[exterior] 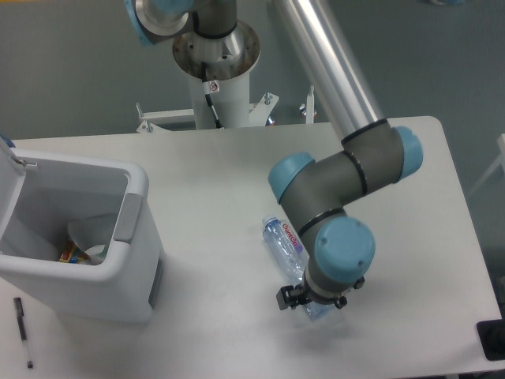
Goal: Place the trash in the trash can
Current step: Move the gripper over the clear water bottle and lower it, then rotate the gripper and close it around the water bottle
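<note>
1. The arm's wrist sits over the gripper (pixel 310 301), but its fingers can be made out.
2. The bottle (pixel 282 243) disappears under the wrist (only cap end, label and bottom end show).
3. The bin (pixel 134 229) runs off the left edge.

**Little legible print in view**

The water bottle (pixel 282 241) lying on the bench (pixel 213 166) is showing a white label with red lettering, but the letters are too small and blurred to be read. A small sticker (pixel 213 85) on the arm's white pedestal is carrying marks that are likewise not resolving into words. Nothing else is displaying readable text or numbers.
</note>
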Available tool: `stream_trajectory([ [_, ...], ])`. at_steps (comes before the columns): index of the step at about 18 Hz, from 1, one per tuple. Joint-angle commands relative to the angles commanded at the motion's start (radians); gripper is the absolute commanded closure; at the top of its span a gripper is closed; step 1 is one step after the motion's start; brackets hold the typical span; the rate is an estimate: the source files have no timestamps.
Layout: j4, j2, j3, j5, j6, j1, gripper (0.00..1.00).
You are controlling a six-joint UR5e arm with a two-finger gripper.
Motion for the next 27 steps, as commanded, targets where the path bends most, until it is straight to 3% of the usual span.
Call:
stream_trajectory([
  [15, 0.003, -0.045, -0.012, 0.124, -0.049, -0.046, 0.01],
  [18, 0.003, -0.048, -0.012, 0.127, -0.049, -0.048, 0.18],
  [24, 0.014, -0.067, 0.005, 0.150, -0.057, -0.052, 0.31],
  [27, 0.051, -0.072, 0.005, 0.150, -0.069, -0.054, 0.45],
])
